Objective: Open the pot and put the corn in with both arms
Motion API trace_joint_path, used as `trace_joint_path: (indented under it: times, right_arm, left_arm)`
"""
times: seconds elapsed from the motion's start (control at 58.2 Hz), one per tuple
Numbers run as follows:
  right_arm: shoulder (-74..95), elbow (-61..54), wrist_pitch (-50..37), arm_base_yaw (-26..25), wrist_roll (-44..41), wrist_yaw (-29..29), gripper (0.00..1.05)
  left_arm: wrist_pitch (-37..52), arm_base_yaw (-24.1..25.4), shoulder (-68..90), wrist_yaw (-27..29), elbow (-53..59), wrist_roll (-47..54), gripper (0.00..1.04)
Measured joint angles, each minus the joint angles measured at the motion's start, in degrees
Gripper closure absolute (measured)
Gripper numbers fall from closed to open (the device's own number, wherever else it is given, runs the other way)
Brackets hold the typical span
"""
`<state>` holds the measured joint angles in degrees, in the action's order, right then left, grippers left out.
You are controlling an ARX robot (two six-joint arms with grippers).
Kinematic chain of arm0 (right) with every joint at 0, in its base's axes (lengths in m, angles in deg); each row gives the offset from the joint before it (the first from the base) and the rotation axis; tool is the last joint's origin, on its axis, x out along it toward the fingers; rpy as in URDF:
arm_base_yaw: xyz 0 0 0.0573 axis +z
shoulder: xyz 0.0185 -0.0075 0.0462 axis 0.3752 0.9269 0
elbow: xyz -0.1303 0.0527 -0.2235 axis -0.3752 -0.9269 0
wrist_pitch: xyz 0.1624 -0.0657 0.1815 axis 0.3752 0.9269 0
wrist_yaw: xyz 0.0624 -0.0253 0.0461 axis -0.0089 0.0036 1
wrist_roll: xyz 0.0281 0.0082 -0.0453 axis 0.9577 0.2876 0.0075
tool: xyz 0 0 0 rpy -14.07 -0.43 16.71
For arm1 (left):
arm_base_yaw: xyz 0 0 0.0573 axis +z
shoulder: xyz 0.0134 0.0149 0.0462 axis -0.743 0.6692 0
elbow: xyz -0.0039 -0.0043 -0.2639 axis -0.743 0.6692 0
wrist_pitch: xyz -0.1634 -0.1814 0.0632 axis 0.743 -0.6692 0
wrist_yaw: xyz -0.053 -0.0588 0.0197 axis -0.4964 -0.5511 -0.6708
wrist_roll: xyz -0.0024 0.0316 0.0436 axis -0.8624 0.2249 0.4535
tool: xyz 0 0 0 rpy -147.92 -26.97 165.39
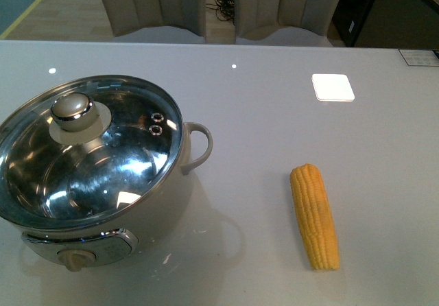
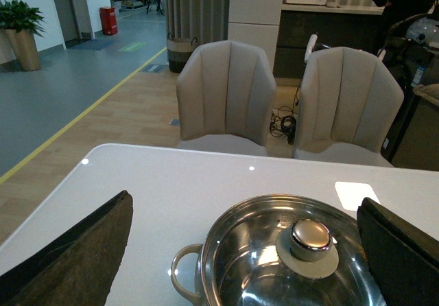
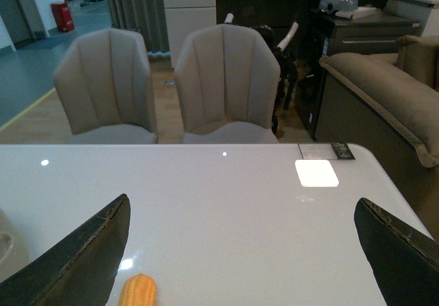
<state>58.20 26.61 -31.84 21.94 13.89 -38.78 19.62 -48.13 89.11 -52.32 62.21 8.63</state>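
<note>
Left gripper [image 2: 245, 199]: jaws wide apart, empty, hanging over the pot [image 1: 167, 208]; glass lid [image 1: 103, 162] on, its knob [image 2: 310, 239] below the gap. Right gripper [image 3: 241, 202]: jaws wide apart, empty, over the table [image 3: 226, 230]. Corn [image 1: 315, 217]: lying flat on the table, well right of the pot, not touching it
</note>
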Motion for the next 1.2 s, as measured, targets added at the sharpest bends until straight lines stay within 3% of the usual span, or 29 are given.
trace_joint_path:
  times: [0.824,0.91,0.962,1.048,1.202]
  right_arm:
    - [0.0,0.0,0.0,0.0,0.0,0.0,0.09]
    - [0.0,0.0,0.0,0.0,0.0,0.0,0.09]
    - [0.0,0.0,0.0,0.0,0.0,0.1,0.09]
    - [0.0,0.0,0.0,0.0,0.0,0.0,0.09]
    - [0.0,0.0,0.0,0.0,0.0,0.0,0.09]
  left_arm:
    - [0.0,0.0,0.0,0.0,0.0,0.0,0.07]
    - [-11.4,-1.1,6.2,4.6,-4.5,-5.7,0.07]
    - [-16.0,-0.9,12.0,4.3,-7.0,-9.7,0.07]
    - [-13.4,-0.9,19.5,2.7,-8.3,-12.4,0.07]
    - [0.8,-2.2,33.7,1.8,-11.0,-13.1,0.07]
